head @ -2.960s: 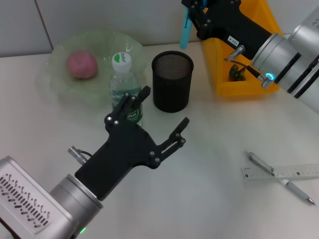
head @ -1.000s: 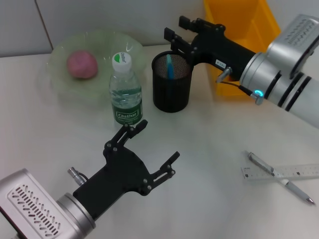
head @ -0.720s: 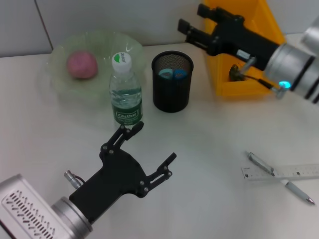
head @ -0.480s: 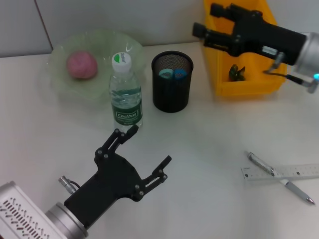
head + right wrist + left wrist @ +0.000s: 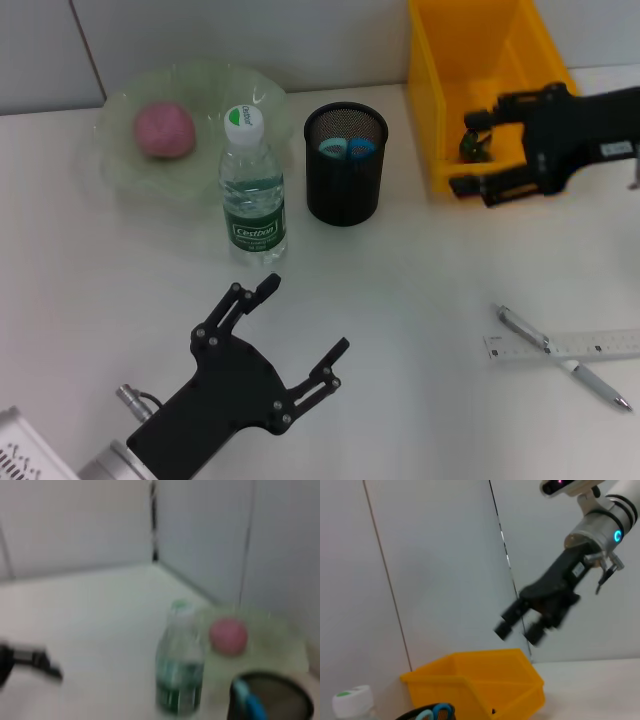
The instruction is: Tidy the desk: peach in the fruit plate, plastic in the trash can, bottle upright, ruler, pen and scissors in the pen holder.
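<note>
Scissors [image 5: 347, 148] stand in the pen holder [image 5: 345, 165], well apart from the right pincer [image 5: 478, 155], which hangs spread and empty over the yellow bin [image 5: 480, 90]. Pen [image 5: 563, 356] and ruler [image 5: 563, 346] lie crossed on the desk [image 5: 420, 290] below it. Left pincer [image 5: 300, 315] hovers agape near the upright bottle [image 5: 250, 190].

A white desk [image 5: 420, 300] meets a pale grey panelled wall [image 5: 200, 35] with dark vertical seams.

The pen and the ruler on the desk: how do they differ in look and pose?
The pen is a thin silver rod, the ruler a flat, pale strip with printed marks. The pen lies diagonally, the ruler almost level in the head view. The pen crosses the ruler. Both lie flat on the desk, outside the pen holder.
</note>
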Robot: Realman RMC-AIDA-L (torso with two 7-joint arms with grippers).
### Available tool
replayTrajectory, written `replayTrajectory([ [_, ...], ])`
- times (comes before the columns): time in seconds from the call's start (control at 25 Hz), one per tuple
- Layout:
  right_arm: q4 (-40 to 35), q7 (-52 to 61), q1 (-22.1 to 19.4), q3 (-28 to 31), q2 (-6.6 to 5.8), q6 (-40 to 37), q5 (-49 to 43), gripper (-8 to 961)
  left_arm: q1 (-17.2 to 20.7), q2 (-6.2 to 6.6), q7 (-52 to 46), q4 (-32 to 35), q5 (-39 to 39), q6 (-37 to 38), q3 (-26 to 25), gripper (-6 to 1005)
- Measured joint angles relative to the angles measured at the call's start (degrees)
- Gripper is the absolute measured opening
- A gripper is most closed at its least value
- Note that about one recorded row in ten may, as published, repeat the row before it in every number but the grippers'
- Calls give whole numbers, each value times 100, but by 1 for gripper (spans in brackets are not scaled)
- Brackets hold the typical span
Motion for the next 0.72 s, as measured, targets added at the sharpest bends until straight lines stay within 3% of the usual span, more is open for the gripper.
replayTrajectory([
  [0.24, -445, -173, 438, -144, -75, -648, -1316, 836, 81, 54, 0, -3, 7, -331, 128, 856],
  [0.52, -921, -362, 629, -1086, 14, -1008, -2164, 835, 94, 11, -1, -56, -29, -352, 132, 856],
  [0.72, -895, -361, 766, -1381, 59, -1161, -2435, 835, 94, 3, -4, -81, -37, -356, 135, 855],
])
